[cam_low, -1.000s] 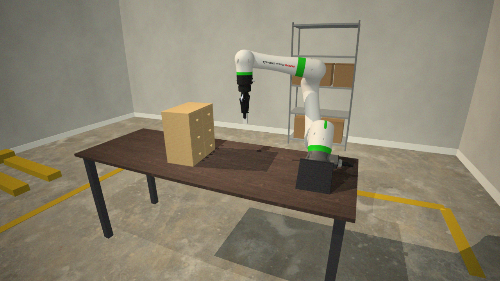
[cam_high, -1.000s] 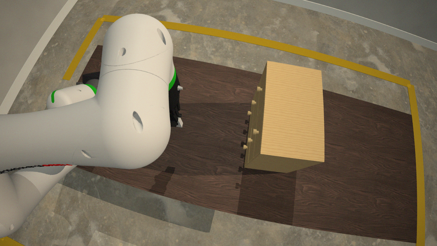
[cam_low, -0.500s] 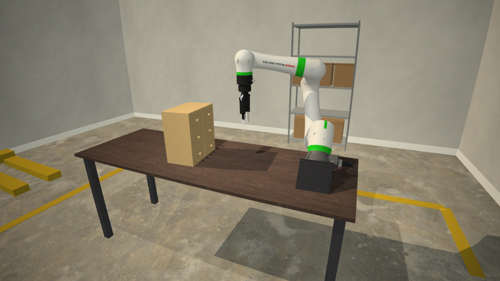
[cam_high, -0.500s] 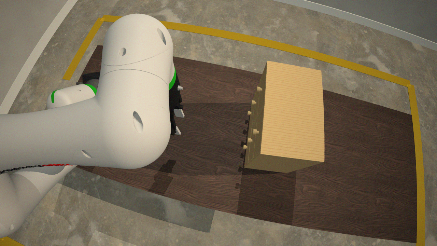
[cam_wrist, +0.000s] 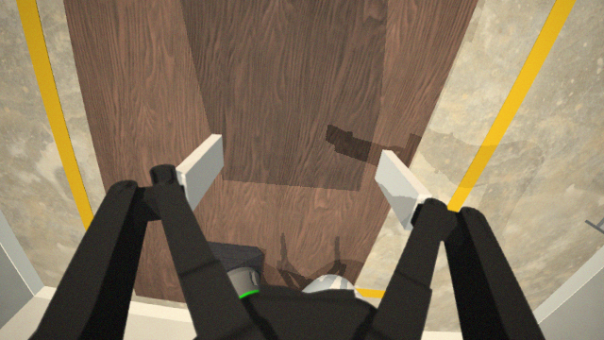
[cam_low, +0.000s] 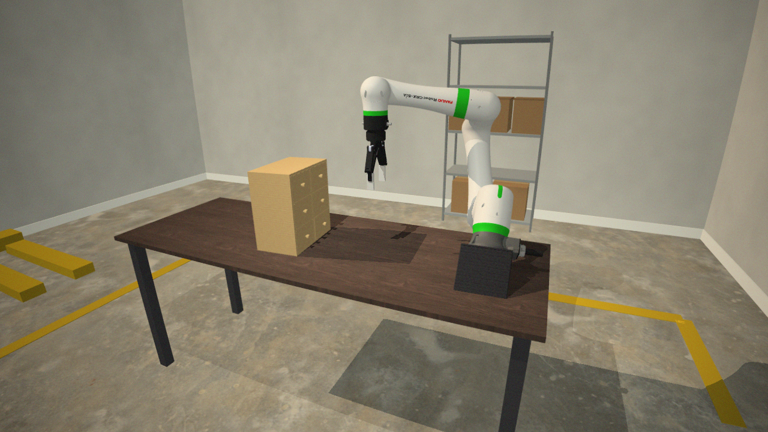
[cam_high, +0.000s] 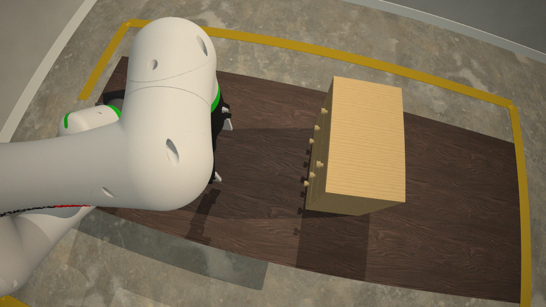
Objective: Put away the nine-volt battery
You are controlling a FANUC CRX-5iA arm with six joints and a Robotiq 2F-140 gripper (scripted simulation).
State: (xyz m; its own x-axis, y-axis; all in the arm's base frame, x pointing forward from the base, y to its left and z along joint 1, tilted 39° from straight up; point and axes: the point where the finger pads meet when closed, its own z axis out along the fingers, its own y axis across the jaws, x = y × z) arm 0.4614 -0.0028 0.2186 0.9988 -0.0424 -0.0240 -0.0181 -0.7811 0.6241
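The small wooden chest stands on the dark table, its knobbed drawer fronts facing the arm; it also shows in the exterior view. All its drawers look pushed in. My gripper hangs high above the table between the chest and the arm's base, pointing down. It is open wide and empty, as the wrist view shows, with only bare table wood below the fingers. In the top view only the two fingertips peek out from behind the arm. I see no nine-volt battery in any view; the arm hides part of the table.
The arm's black base block sits at the table's right end. A metal shelf with cardboard boxes stands behind the table. Yellow floor tape runs around the table.
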